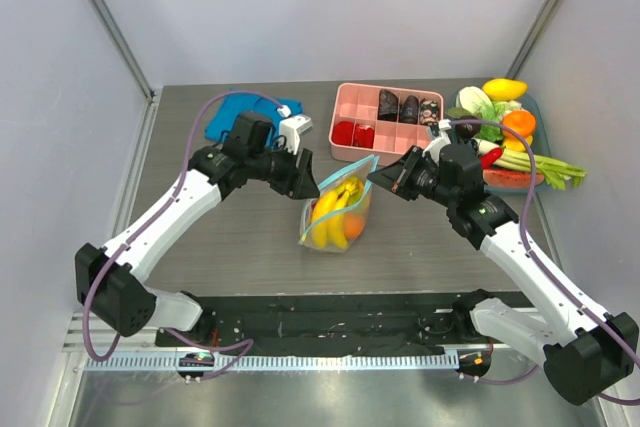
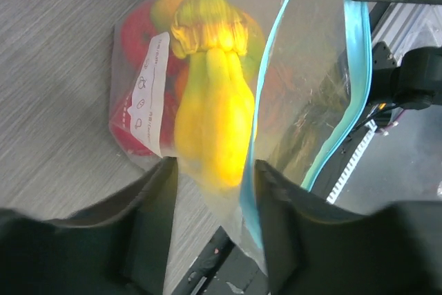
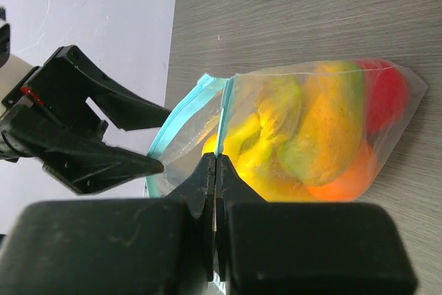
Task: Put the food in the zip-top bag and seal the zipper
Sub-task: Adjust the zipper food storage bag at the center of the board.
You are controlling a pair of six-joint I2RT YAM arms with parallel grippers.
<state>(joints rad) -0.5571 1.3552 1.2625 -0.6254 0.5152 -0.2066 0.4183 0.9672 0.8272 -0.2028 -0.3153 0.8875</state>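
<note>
The clear zip-top bag (image 1: 338, 215) stands mid-table, holding a yellow banana bunch (image 2: 210, 122), red pieces (image 3: 383, 94), a yellow-green piece (image 3: 324, 129) and an orange (image 3: 345, 181). Its white label (image 2: 152, 94) faces the left wrist camera. The teal zipper (image 2: 345, 101) gapes, its two sides apart. My right gripper (image 3: 216, 160) is shut on one side of the zipper strip (image 3: 222, 112), at the bag's right end (image 1: 385, 179). My left gripper (image 2: 215, 170) is open at the bag's left end (image 1: 305, 175), with the corner of the bag between its fingers.
A pink compartment tray (image 1: 345, 112) with red and dark pieces stands behind the bag. A teal plate (image 1: 535, 112) of toy vegetables lies at the back right. A folded blue cloth (image 1: 225, 117) lies at the back left. A black mat (image 1: 320, 322) runs along the near edge.
</note>
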